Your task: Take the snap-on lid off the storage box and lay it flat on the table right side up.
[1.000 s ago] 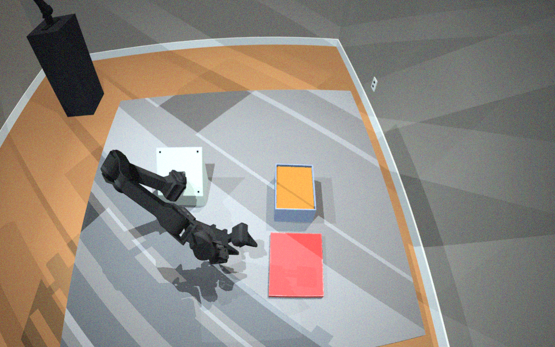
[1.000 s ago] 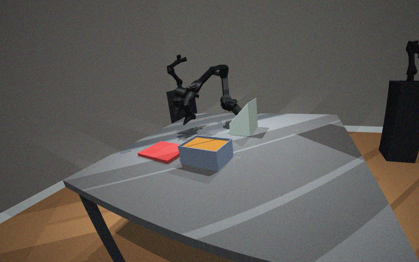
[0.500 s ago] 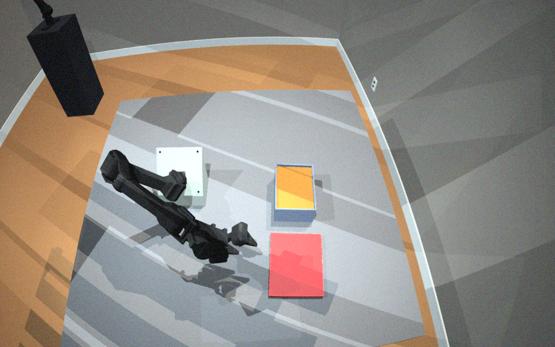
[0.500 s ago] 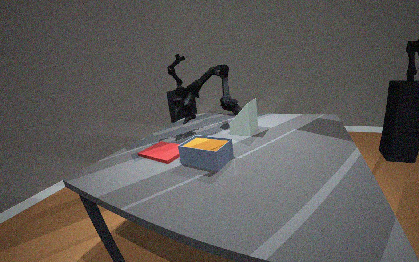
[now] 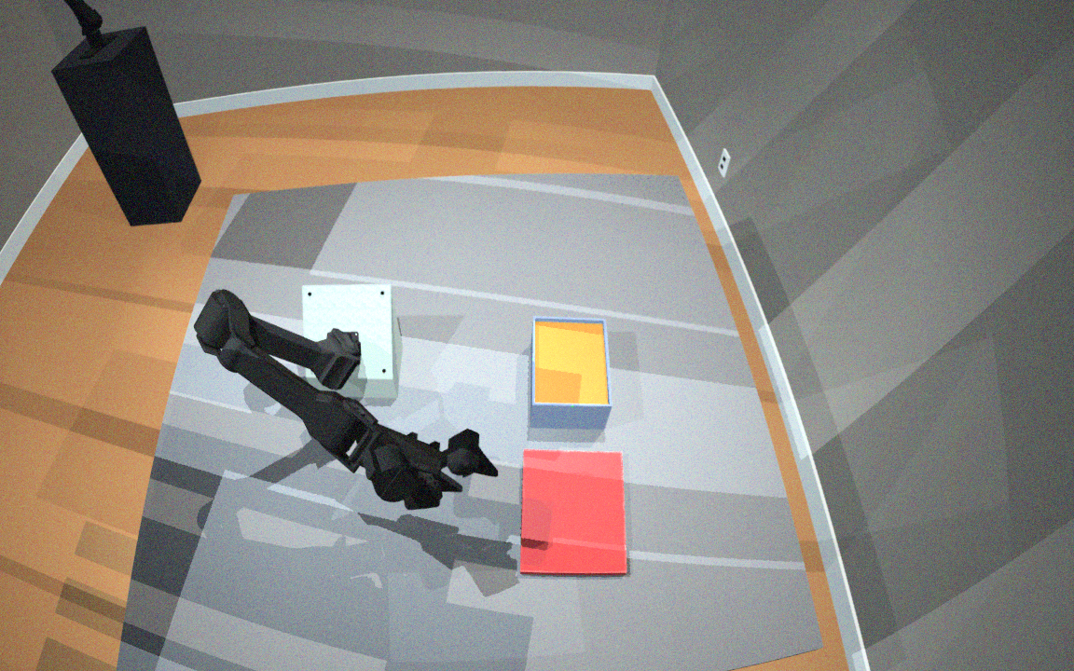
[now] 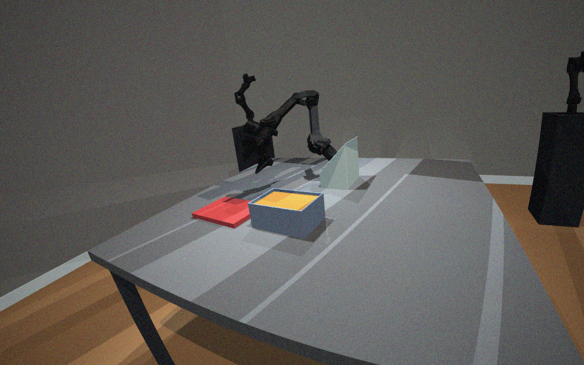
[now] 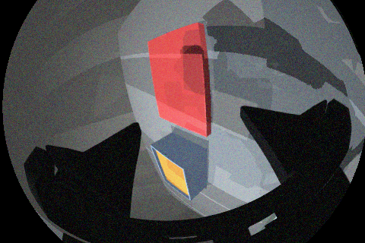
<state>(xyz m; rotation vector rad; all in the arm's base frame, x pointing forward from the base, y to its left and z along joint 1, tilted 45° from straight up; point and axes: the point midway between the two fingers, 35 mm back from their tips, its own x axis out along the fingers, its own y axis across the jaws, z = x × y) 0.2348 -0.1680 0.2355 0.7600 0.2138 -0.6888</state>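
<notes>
The red lid (image 5: 583, 509) (image 6: 223, 211) (image 7: 171, 80) lies flat on the grey table (image 5: 457, 233) (image 6: 375, 272), its smooth broad face up, beside the box and apart from it in the top view. The blue storage box (image 5: 570, 417) (image 6: 276, 220) (image 7: 190, 152) stands upright and open, with a yellow-orange inside showing. My gripper (image 5: 478, 481) (image 7: 192, 119) is open and empty, raised above the table to the left of the lid in the top view. In the wrist view its fingers stand wide apart, with the lid and box seen beyond and between them. The lid's underside is hidden.
The pale green wedge-shaped mount (image 5: 369, 312) (image 6: 346, 170) bears my arm, left of the box in the top view. Black pedestals (image 5: 128, 133) (image 6: 561, 168) with other arms stand off the table. Shadows and light bands cross the table.
</notes>
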